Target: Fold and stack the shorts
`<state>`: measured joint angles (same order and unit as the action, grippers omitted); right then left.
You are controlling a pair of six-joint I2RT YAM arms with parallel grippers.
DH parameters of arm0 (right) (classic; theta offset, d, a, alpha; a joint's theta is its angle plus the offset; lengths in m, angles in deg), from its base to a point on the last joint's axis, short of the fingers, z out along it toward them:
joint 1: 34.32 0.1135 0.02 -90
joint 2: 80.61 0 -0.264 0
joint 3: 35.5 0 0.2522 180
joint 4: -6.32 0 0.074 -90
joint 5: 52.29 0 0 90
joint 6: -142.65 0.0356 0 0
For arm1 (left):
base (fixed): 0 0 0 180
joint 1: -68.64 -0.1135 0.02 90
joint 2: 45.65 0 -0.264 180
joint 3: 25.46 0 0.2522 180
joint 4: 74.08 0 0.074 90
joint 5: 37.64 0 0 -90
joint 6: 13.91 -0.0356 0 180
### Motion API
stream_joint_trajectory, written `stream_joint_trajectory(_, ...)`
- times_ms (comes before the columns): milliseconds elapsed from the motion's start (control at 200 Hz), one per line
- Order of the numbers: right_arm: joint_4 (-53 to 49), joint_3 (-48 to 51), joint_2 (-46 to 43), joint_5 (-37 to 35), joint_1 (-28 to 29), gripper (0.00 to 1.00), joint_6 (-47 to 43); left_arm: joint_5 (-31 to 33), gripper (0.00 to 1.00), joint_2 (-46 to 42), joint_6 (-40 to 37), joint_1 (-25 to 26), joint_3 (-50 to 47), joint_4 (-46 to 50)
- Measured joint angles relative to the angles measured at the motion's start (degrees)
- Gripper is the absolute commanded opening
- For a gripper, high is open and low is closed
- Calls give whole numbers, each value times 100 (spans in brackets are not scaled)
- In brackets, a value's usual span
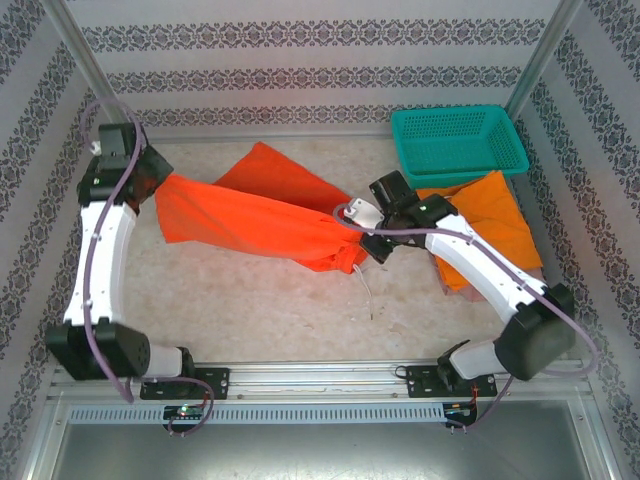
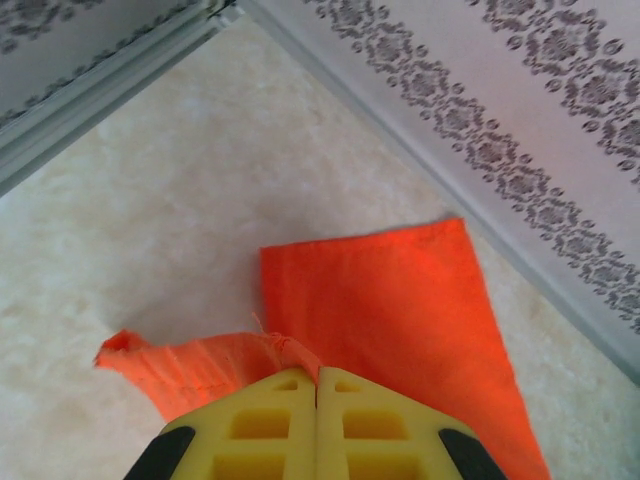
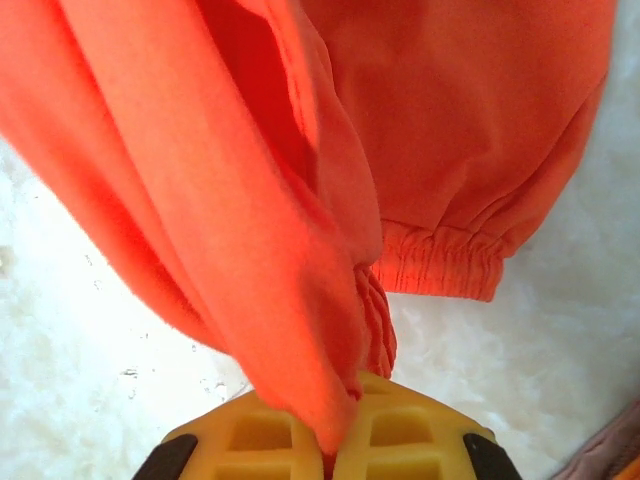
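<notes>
The bright red-orange shorts (image 1: pixel 250 215) hang stretched across the middle of the table between my two grippers. My left gripper (image 1: pixel 155 185) is shut on one edge at the far left; up close, its yellow fingertips (image 2: pixel 318 372) pinch a hem fold, with the rest of the cloth (image 2: pixel 400 320) lying flat beyond. My right gripper (image 1: pixel 362 240) is shut on the other end, where bunched cloth runs between the fingertips (image 3: pixel 345 405) beside the gathered waistband (image 3: pixel 440 265). The orange shorts (image 1: pixel 495 215) lie flat at the right under my right arm. A strip of pink shorts (image 1: pixel 445 272) peeks out beneath them.
A teal mesh basket (image 1: pixel 455 140) stands at the back right, touching the orange shorts. A thin white cord (image 1: pixel 370 290) trails on the table below the right gripper. Patterned walls close in the left, back and right sides.
</notes>
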<state>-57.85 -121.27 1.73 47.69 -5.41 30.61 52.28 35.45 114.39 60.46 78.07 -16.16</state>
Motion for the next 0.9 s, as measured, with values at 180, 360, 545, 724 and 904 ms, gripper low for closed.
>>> stream_joint_trajectory(180,-243,-402,686,337,-317,0,363,-101,0,1526,-37,319,1665,-48)
stream_joint_trajectory(360,-304,-514,1185,485,-649,0,708,-98,0,3143,-114,780,3711,205)
stream_joint_trajectory(545,-260,-518,1539,599,-975,2,1034,-74,0,4848,-212,1067,5796,726)
stream_joint_trajectory(724,-232,-566,1941,577,-1316,37,1423,85,14,5792,-210,1182,6354,758)
stream_joint_trajectory(904,-348,-748,2385,402,-1740,67,2013,131,84,6314,-114,1104,6363,415)
